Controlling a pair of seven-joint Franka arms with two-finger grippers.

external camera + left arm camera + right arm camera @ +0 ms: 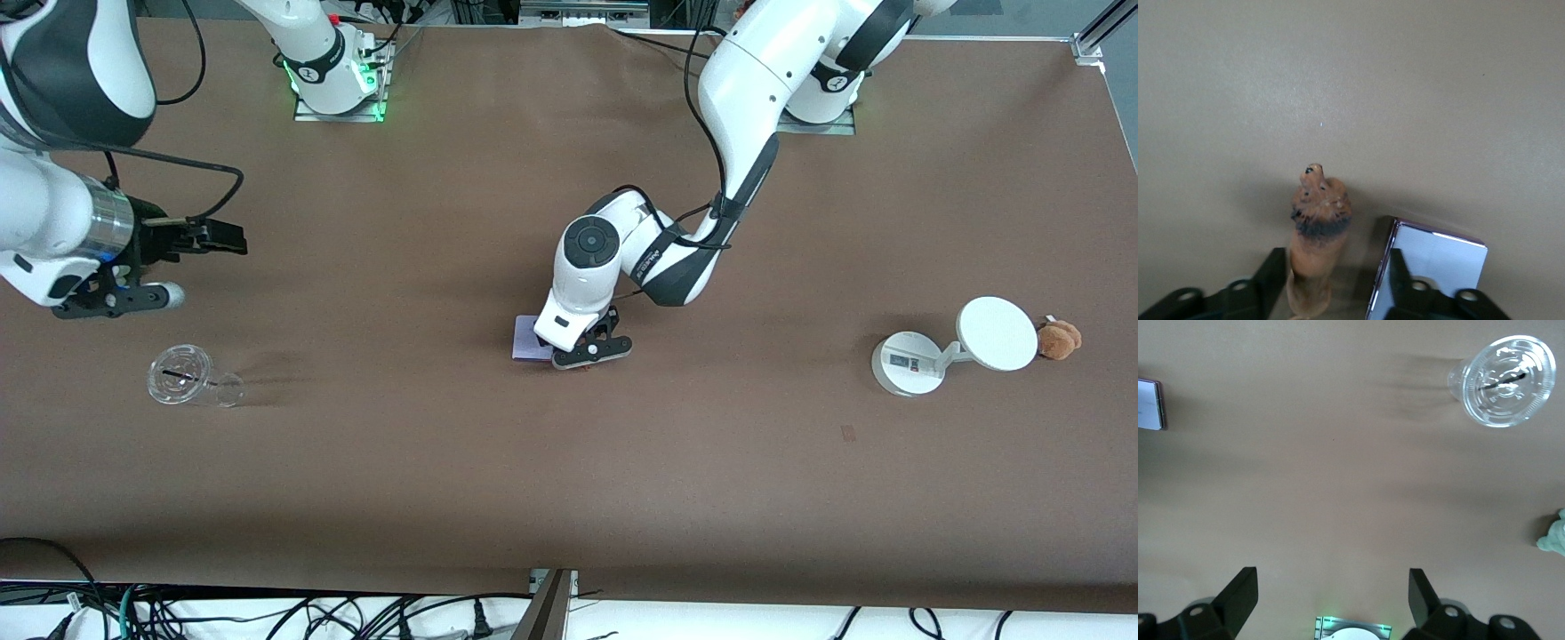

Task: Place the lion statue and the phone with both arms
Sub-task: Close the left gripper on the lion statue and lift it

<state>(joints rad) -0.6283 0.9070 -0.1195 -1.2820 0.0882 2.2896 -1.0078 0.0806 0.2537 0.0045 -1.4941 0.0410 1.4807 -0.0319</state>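
Note:
The lion statue (pixel 1317 227), reddish-brown with a dark band, rests on the table between the fingers of my left gripper (pixel 1335 260). The jaws are open: one finger is close to the statue's side, and the other stands apart from it, over the phone's edge. The phone (pixel 1441 263), a flat pale lavender rectangle, lies right beside the statue. In the front view the left gripper (pixel 591 351) is low at the table's middle and the phone (pixel 527 340) pokes out from under it; the statue is hidden there. My right gripper (pixel 218 238) hangs open and empty at the right arm's end (pixel 1331 583).
A clear plastic cup (pixel 182 376) stands upright under the right gripper, nearer the front camera. A white round-based stand with a disc (pixel 951 347) and a brown plush toy (pixel 1060 339) sit at the left arm's end. A pale green plush (pixel 1555 537) shows in the right wrist view.

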